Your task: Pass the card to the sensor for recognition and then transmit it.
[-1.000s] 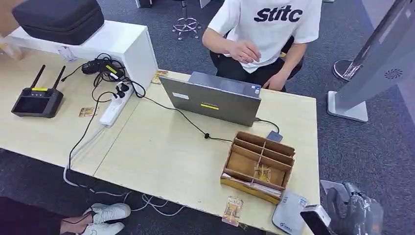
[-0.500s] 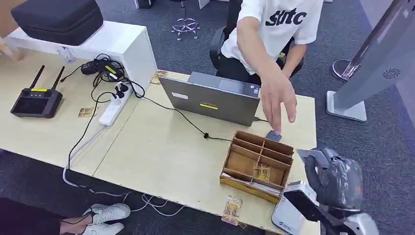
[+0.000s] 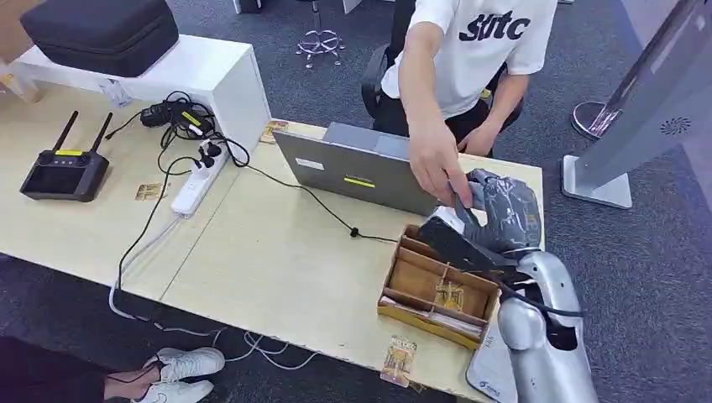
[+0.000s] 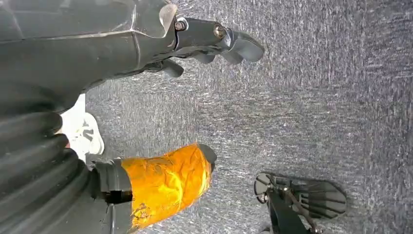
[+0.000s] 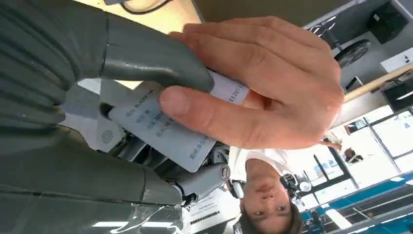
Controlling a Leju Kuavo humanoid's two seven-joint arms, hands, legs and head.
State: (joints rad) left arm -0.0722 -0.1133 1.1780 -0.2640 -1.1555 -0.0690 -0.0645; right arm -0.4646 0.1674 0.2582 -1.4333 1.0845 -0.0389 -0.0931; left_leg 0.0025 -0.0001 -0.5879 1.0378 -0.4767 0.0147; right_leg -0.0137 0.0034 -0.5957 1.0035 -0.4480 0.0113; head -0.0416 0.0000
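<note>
In the right wrist view a pale grey-blue card (image 5: 160,131) lies between my right hand's thumb (image 5: 156,63) and its dark fingers (image 5: 195,180). A person's hand (image 5: 272,83) grips the same card from the other side. From the head view, my right hand (image 3: 504,214) is raised above the far corner of the wooden divider box (image 3: 403,294), and the person's hand (image 3: 437,164) meets it beside the laptop (image 3: 361,172). A grey pad with a blue logo (image 3: 485,369) lies at the table's near right edge. My left hand (image 4: 195,97) hangs over carpet and holds nothing.
The person sits behind the table's far side. A power strip (image 3: 197,180) with trailing cables, a black controller with antennas (image 3: 63,172) and a black case (image 3: 101,29) occupy the left. A white slanted stand (image 3: 663,101) rises at the right. A small packet (image 3: 400,361) lies near the front edge.
My right arm rose from the table's near right corner and moved forward over the box. The person reached across the laptop and brought a hand to the card in my right hand.
</note>
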